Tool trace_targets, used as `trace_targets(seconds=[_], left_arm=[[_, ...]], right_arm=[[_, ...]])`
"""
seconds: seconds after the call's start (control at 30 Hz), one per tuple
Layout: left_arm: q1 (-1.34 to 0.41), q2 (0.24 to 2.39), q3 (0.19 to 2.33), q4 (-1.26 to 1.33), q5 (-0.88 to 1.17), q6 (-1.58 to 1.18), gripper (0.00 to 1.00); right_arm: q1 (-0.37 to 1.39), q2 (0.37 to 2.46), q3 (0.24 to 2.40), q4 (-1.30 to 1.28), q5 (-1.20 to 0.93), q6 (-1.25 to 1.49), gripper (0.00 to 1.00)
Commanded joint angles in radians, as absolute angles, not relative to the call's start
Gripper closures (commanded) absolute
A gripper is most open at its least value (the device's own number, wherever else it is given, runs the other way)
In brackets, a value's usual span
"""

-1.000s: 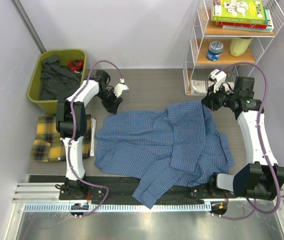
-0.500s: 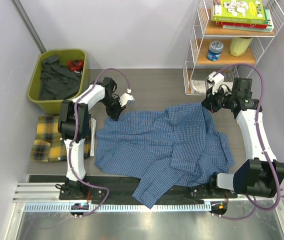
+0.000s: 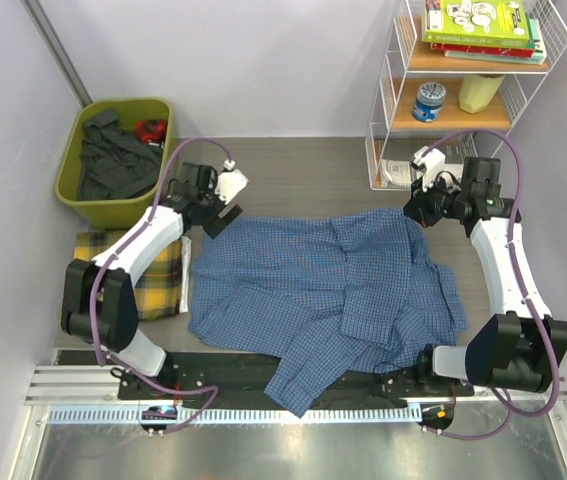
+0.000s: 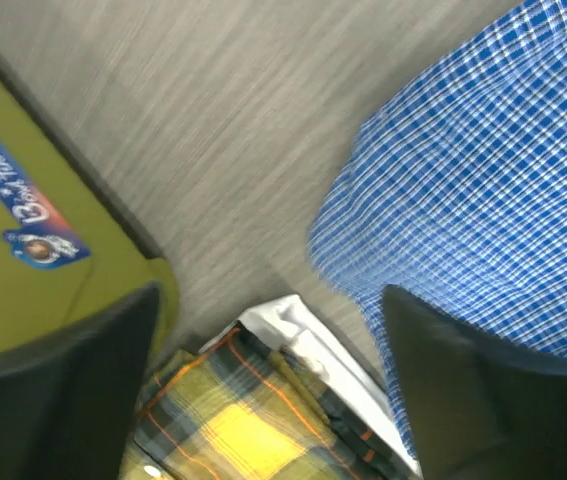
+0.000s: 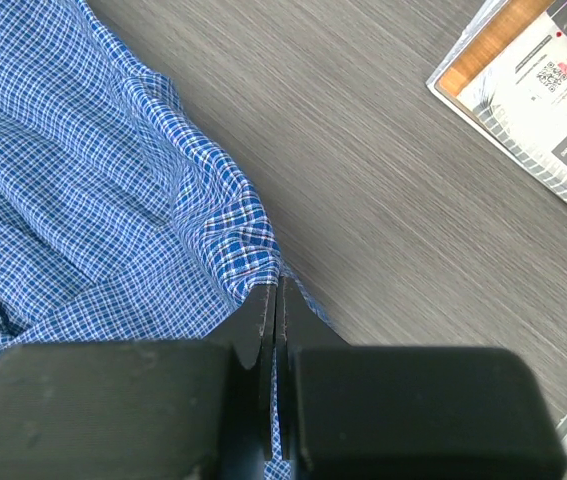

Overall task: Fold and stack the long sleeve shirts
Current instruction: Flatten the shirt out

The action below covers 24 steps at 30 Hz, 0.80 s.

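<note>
Blue checked shirt (image 3: 323, 290) is spread across the tabletop (image 3: 303, 170), its far-left corner just released by the left end effector (image 3: 219, 212), now opened wide beside it. The far-right edge is clamped in the right end effector (image 5: 278, 318); folding is judged ready to be started.

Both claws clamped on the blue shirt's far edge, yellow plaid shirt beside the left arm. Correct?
Not both. The left wrist view shows the left claw open, holding nothing; only the right claw is clamped on the blue shirt.
</note>
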<state>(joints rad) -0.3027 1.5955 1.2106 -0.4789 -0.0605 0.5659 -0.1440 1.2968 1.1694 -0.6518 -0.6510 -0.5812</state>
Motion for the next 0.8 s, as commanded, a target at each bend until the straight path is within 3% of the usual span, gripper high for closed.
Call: trace_targets(seconds=[0.0,0.13,0.27,0.4,0.6,0.77], left_arm=[[-0.210,1.517,1.138,-0.293,0.091,0.514,0.00],[-0.141,1.632,1.309,-0.501,0.302,0.575,0.00],[-0.120,1.842,1.614,-0.811,0.487,0.734,0.00],[-0.120,2.035,1.773,-0.928,0.532,0.787,0.00],[-0.129,2.144,1.877,-1.095,0.661,1.018,0.08],[-0.156,2.181,1.916,-1.201,0.811,1.110,0.00]], right_arm=[[-0.144,1.302,1.166,-0.623,-0.652,-0.611,0.99],[-0.144,1.310,1.163,-0.632,-0.661,-0.632,0.99],[-0.143,1.325,1.164,-0.630,-0.649,-0.637,0.99],[-0.143,1.331,1.166,-0.637,-0.635,-0.655,0.99],[-0.143,1.321,1.163,-0.773,-0.681,-0.765,0.99],[-0.141,1.267,1.074,-0.868,-0.684,-0.870,0.99]])
